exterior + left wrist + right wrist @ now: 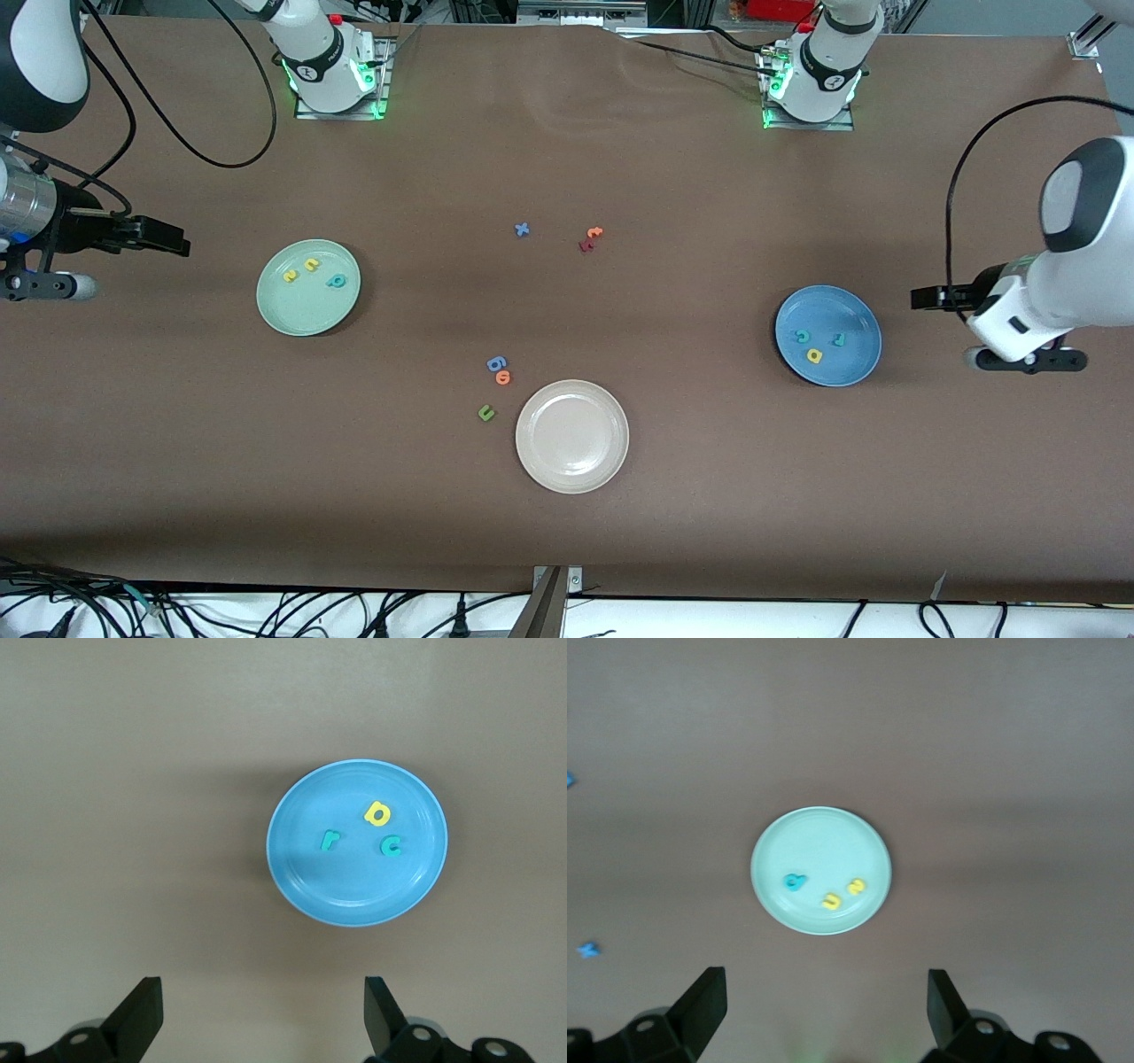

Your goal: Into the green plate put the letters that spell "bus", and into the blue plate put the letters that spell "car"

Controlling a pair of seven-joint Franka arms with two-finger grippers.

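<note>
The green plate (301,315) holds a teal b (336,282), a yellow u (311,264) and a yellow s (290,276). In the blue plate (852,361) lie a teal c (802,336), a thin teal r (838,338) and a yellow a (814,355). My left gripper (926,298) hangs open and empty over bare table beside the blue plate, toward the left arm's end. My right gripper (168,239) is open and empty over bare table beside the green plate. Each wrist view shows its own plate apart from the open gripper: blue plate (345,886) and left gripper (263,988), green plate (824,842) and right gripper (825,979).
A beige plate (572,436) sits mid-table, nearer the front camera. Beside it lie a blue g (496,363), an orange o (503,377) and a green u (485,412). Farther from the camera lie a blue x (522,229), an orange t (594,232) and a dark red letter (586,245).
</note>
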